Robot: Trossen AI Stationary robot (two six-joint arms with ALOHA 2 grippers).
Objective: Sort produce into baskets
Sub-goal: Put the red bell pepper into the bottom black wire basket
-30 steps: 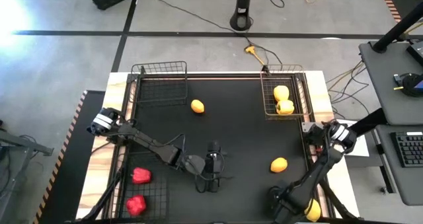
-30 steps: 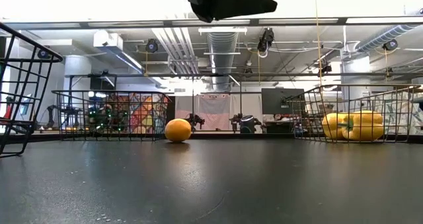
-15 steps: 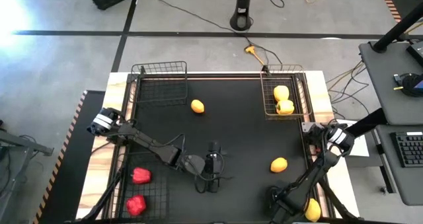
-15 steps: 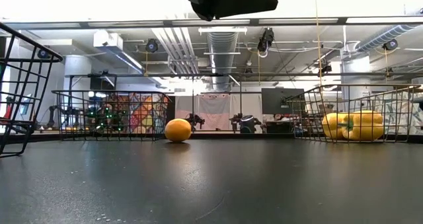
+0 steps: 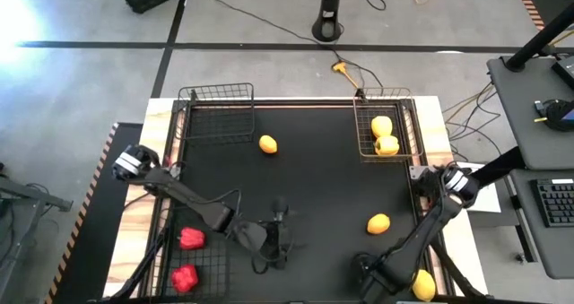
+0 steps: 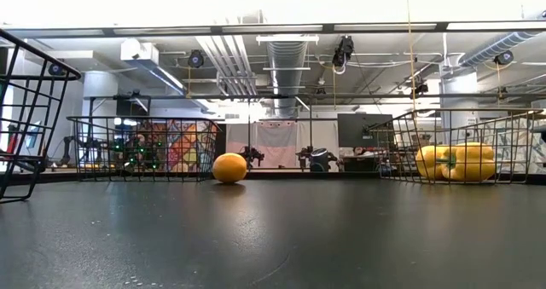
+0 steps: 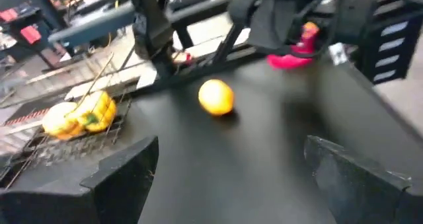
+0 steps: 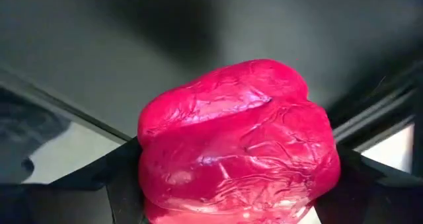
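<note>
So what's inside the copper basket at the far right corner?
Two yellow peppers lie inside the copper basket, touching each other. Whatever sits beneath them on the basket floor is covered.

A robotics lab: exposed ceiling ducts (image 6: pixel 286 54), floor cables (image 5: pixel 269 21), a keyboard (image 5: pixel 554 203).

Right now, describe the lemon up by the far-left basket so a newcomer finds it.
On the black table, find the dark basket at the far left corner. Just right of it lies a smooth orange-yellow lemon; the two other loose lemons sit near the right edge.
</note>
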